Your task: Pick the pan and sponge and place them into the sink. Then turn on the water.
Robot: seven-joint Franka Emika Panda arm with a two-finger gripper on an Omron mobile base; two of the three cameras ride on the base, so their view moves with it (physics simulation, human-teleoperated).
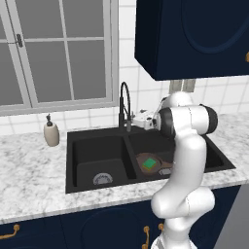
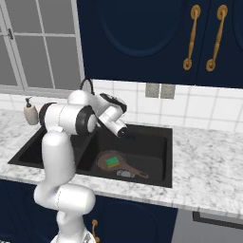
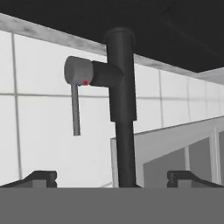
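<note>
In a rendered kitchen, the white Franka arm reaches over the matte black double-basin sink (image 1: 78,160) toward the tall black gooseneck faucet (image 1: 124,104), its gripper (image 2: 124,134) spread to full width and holding nothing. The copper-coloured frying pan (image 2: 110,163) already lies flat on the floor of the basin on the robot's right, its long handle (image 2: 135,172) running toward the right rim; the green-topped sponge (image 2: 112,162) rests on the pan itself, so both items are in the sink as the task asks. The other basin holds nothing but its round silver drain (image 1: 102,179).

With the dishes down, the hand appears to be lining up for the last step, the water. Seen from the hand camera, the faucet's dark upright column (image 3: 124,109) stands square between the two fingertips (image 3: 41,177), and the grey lever handle (image 3: 75,100) juts from its side and hangs downward, apart from either finger. The wide jaws probably leave room to straddle or nudge that lever. No stream falls from the spout, so the tap looks to be off.

A beige soap dispenser (image 1: 51,132) stands on the marble counter (image 1: 29,170) beside the sink's far corner, under the window (image 1: 53,53), well clear of the arm.
</note>
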